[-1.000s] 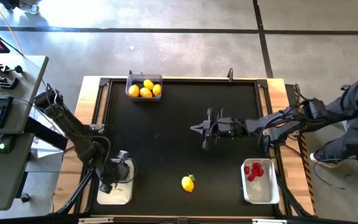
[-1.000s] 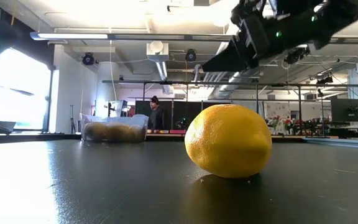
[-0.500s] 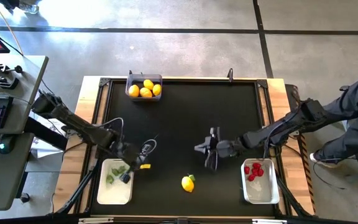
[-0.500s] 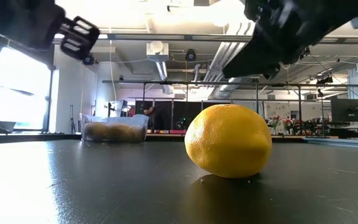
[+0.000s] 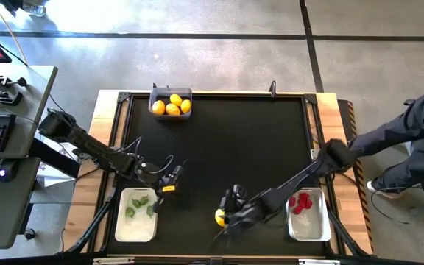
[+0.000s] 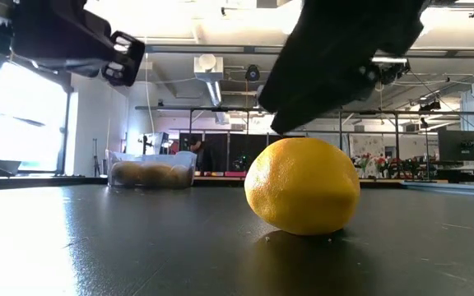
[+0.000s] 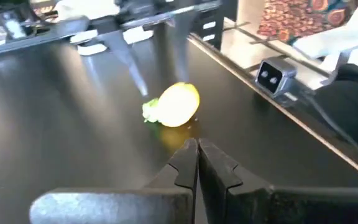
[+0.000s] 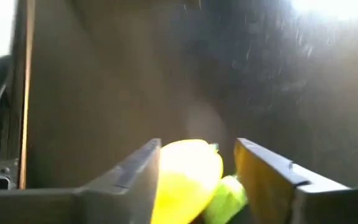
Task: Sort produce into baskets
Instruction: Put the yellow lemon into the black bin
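Right claw (image 5: 223, 218) low over the front middle of the black desk (image 5: 219, 140), fingers (image 8: 263, 171) spread to either side of the loose lemon (image 5: 220, 216); not closed on it, contact with the peel not discernible. Lemon resting on the desk surface, small green leaf piece (image 8: 225, 196) against one side. In the low view, lemon (image 6: 303, 186) sitting flat on the desk with the dark mass of the right arm directly above it.

Left claw (image 5: 166, 187) pressed together, nothing between the fingers (image 7: 185, 165); positioned just beyond the inner rear corner of the front-left white basket (image 5: 135, 214), above the desk. Lemon well ahead of it in the left wrist view.

Front-left white basket: a few green pieces (image 5: 141, 202) inside. Front-right white basket (image 5: 308, 216): several red pieces (image 5: 300, 202) toward its rear end. Dark grey basket (image 5: 170, 101) at rear edge of desk, left of centre: four yellow-orange fruits (image 5: 172, 104).

Person's dark sleeve (image 5: 411, 125) at the right side beyond the desk.
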You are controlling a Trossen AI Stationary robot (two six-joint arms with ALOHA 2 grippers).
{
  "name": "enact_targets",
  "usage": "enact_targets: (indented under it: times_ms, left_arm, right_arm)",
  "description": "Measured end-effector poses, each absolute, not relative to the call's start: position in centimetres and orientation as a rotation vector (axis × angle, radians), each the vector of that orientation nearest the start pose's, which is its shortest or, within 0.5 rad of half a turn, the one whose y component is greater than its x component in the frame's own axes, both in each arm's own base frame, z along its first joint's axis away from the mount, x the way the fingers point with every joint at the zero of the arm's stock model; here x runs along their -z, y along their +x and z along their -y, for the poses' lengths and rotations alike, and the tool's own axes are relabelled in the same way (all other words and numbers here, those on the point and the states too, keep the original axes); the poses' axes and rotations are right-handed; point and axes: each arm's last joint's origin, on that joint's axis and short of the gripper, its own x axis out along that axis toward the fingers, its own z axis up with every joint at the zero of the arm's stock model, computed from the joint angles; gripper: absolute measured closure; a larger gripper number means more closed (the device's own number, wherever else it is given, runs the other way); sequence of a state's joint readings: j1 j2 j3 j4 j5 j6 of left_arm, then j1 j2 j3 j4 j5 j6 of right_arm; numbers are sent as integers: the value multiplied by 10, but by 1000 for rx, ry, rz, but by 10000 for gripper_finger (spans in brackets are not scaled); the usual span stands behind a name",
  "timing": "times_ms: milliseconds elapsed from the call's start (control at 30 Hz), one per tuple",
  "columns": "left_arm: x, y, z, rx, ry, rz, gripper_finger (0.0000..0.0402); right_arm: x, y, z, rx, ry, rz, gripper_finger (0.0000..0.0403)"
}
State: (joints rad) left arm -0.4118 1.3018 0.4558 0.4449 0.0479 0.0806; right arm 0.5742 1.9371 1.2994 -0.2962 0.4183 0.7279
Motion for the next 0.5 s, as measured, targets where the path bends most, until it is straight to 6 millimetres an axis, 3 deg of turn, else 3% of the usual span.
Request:
enact_targets:
  times_ms: [233,500]
  left_arm:
    - [-172,223,98,435,163,-386,401]
    - [-172,223,97,395,190,-381,401]
  right_arm:
    - [-192,366,-238,275,304,-1003,107]
    - [-178,373,-246,377,307,-1160,99]
